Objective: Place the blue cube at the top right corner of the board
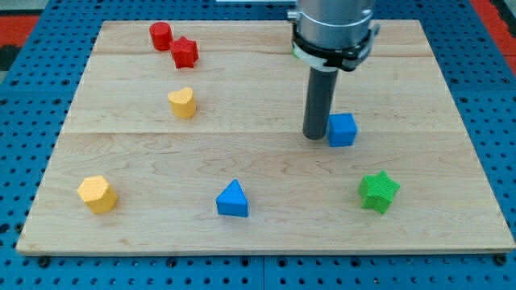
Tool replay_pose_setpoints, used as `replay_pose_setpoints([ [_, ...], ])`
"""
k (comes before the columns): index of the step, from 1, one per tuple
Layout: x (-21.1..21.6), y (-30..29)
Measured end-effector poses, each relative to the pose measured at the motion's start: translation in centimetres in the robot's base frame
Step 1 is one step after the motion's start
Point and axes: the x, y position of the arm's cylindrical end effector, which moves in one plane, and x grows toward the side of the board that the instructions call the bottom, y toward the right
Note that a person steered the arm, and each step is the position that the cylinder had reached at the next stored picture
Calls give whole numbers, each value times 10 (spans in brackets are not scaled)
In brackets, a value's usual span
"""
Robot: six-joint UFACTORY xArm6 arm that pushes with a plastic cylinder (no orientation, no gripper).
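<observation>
Blue cube [343,130] squarish, no long axis, touching my tip [315,137]; pincer state untellable.

My tip [315,135] stood on the wooden board [266,234], touching or just beside the view's left face of the blue plastic cube [343,129]. The green plastic star [379,192] lay below and to the view's right of that cube. The blue plastic triangular block [233,199] sat near the view's bottom, with the yellow plastic hexagonal block [97,193] far to its left. The yellow plastic heart-shaped block [183,103] lay above them. The red plastic cylinder [160,35] and red plastic star [185,52] sat together at top left
</observation>
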Motion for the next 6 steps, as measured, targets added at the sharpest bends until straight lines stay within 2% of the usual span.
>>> replay_pose_setpoints([
  [1, 3, 4],
  [2, -18, 57],
  [3, -5, 95],
  [4, 21, 67],
  [5, 38, 93],
  [6, 11, 97],
])
